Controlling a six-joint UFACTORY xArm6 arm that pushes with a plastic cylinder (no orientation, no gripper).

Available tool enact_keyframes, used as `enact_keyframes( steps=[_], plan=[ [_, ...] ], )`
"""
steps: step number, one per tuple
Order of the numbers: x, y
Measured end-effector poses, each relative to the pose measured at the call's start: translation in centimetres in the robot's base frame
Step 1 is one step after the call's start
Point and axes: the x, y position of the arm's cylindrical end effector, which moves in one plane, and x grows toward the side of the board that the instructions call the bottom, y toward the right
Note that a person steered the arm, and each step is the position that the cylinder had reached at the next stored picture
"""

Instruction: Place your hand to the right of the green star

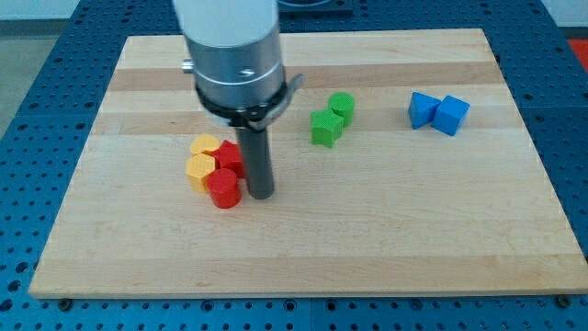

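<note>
The green star (325, 127) lies on the wooden board (367, 239) right of centre, touching a green cylinder (342, 106) at its upper right. My tip (262, 196) rests on the board to the lower left of the green star, well apart from it. The tip stands just right of a red cylinder (223, 188) and seems to touch or nearly touch it. The rod hangs from the grey arm housing (236, 55) at the view's top.
A cluster left of the tip holds two yellow blocks (204, 145) (199, 168), a red block (229, 156) and the red cylinder. Two blue blocks (421, 108) (451, 115) sit touching at the upper right.
</note>
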Motion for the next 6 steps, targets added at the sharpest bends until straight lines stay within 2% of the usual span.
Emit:
enact_keyframes(
  steps=[1,2,3,5,6],
  plan=[
    [-0.1,5.4],
    [-1.4,8.1],
    [-3.8,8.1],
    [-6.9,13.1],
    [-9.4,13.5]
  ],
)
